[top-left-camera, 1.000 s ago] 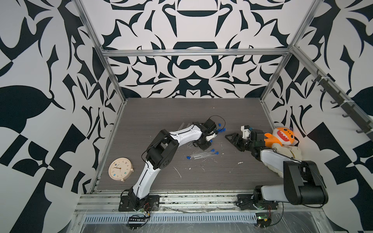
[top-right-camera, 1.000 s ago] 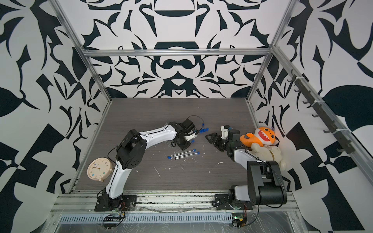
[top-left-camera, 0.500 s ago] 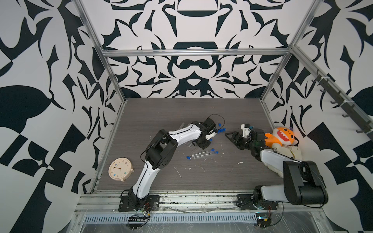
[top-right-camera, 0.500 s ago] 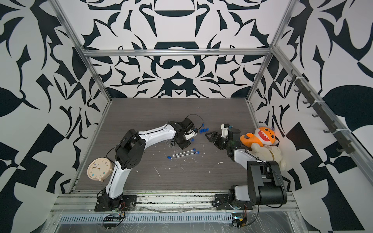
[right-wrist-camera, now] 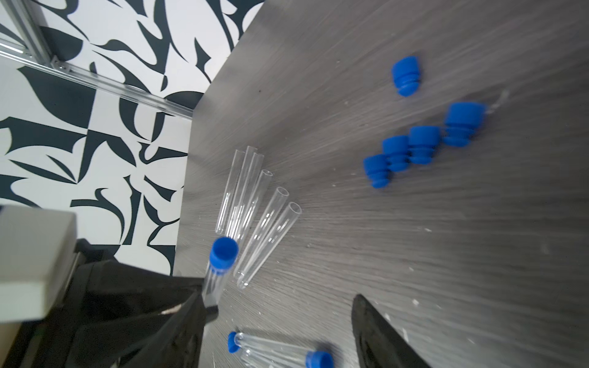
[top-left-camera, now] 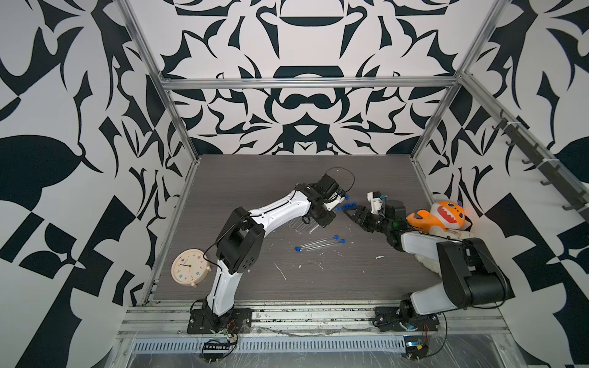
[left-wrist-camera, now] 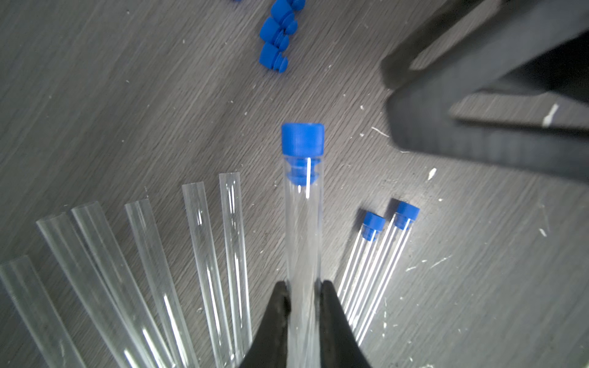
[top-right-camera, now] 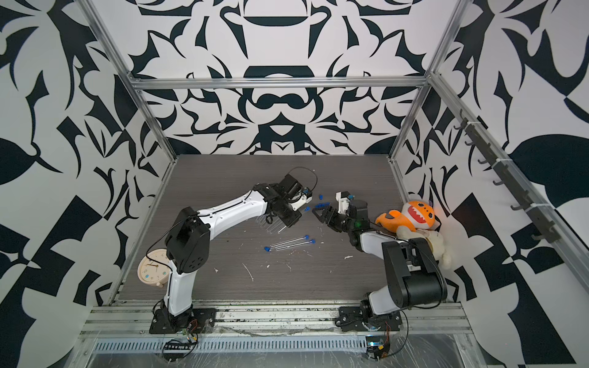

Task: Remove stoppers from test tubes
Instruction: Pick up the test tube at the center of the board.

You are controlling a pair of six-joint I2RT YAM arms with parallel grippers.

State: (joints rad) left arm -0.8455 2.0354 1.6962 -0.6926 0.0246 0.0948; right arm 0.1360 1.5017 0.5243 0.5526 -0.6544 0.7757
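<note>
Past halfway, I reckon: five loose stoppers lying on bench near opened tubes. Left end effector pinching capped tube; right end effector sitting spread near its stopper. Two capped tubes waiting on bench.

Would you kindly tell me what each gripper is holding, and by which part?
The left gripper pinches a stoppered test tube by its clear shaft, away from the blue stopper. The right gripper is open, holding nothing.
</note>
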